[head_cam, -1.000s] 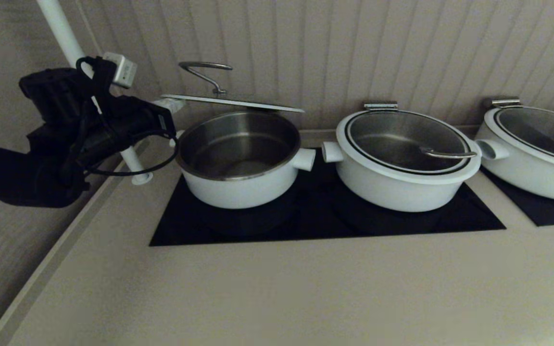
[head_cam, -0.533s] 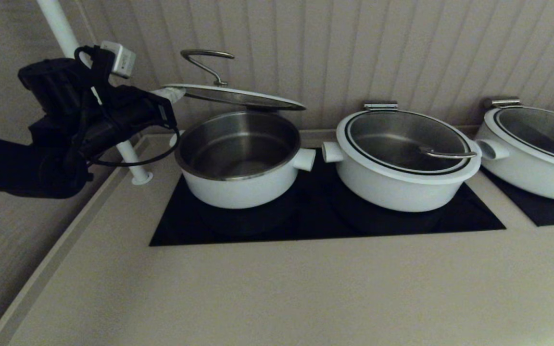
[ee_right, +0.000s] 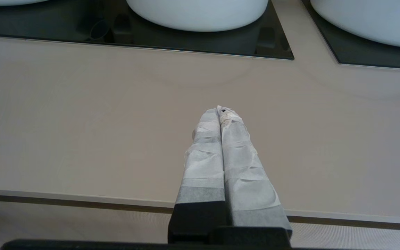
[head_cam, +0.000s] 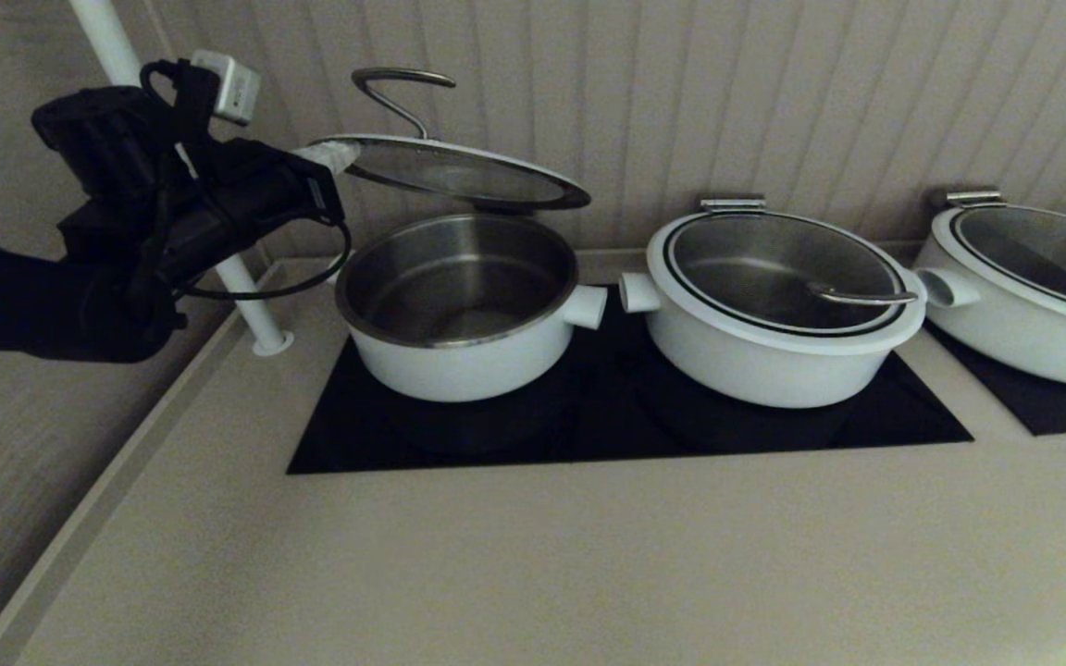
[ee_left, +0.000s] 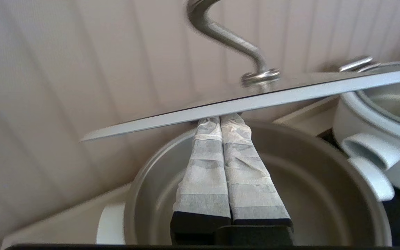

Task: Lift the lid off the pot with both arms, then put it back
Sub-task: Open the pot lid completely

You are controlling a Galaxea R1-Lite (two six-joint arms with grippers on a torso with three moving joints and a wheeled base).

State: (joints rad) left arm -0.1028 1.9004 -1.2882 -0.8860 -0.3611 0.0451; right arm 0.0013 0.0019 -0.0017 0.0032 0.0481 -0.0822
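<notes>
The lid (head_cam: pixel 454 173) is in the air at the upper left of the head view, above the pot (head_cam: pixel 459 310), and it is tilted: the edge near the arm is higher and the far edge hangs low, close over the back rim of the pot. The left gripper (head_cam: pixel 328 159) is at the lid's raised edge. In the left wrist view the two wrapped fingers (ee_left: pixel 203 163) are pressed together with no gap, and their tips go under the white rim of the lid (ee_left: pixel 255 100), so the lid seems to rest on the fingers more than to be pinched; I cannot tell if anything else keeps it there. The steel handle (head_cam: pixel 399 92) stands free above the glass, and nothing holds it.

The right gripper (ee_right: pixel 222 113) does not appear in the head view. Its own camera shows it low over the bare counter (ee_right: pixel 82 114), in front of the black cooktop (ee_right: pixel 276 45), fingers pressed together and holding nothing.

In my judgement the lifting is nearly done and putting back is next. A lid supported at only one edge can slide off, so the arm should move slowly and keep the tilt small. It is good to lower the far edge onto the pot's rim first, centre the lid over the opening, and then let the near edge down gently, away from the wider pot (head_cam: pixel 778 305) at the middle right
</notes>
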